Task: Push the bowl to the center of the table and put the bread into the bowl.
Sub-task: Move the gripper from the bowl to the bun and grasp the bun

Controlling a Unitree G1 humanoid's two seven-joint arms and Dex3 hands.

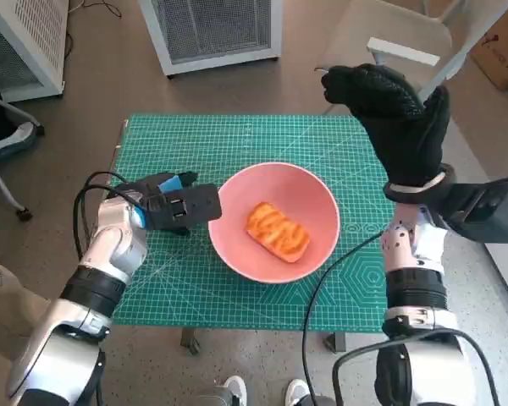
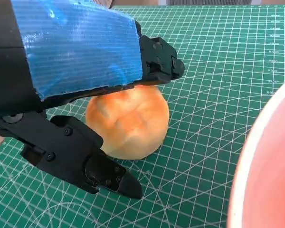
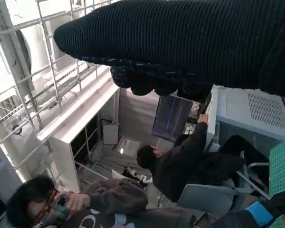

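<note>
A pink bowl stands on the green cutting mat near the table's middle, with a glazed oblong pastry lying in it. My left hand is low on the mat, just left of the bowl's rim. In the left wrist view a round bread roll rests on the mat between that hand's fingers, which touch its top, and its thumb alongside; the bowl's edge is close by. The head view hides the roll. My right hand is raised above the table's far right corner, holding nothing.
White cabinets stand on the floor beyond the table. A chair leg is at the left and a cardboard box at the far right. Shoes show at the near edge. The right wrist view shows seated people.
</note>
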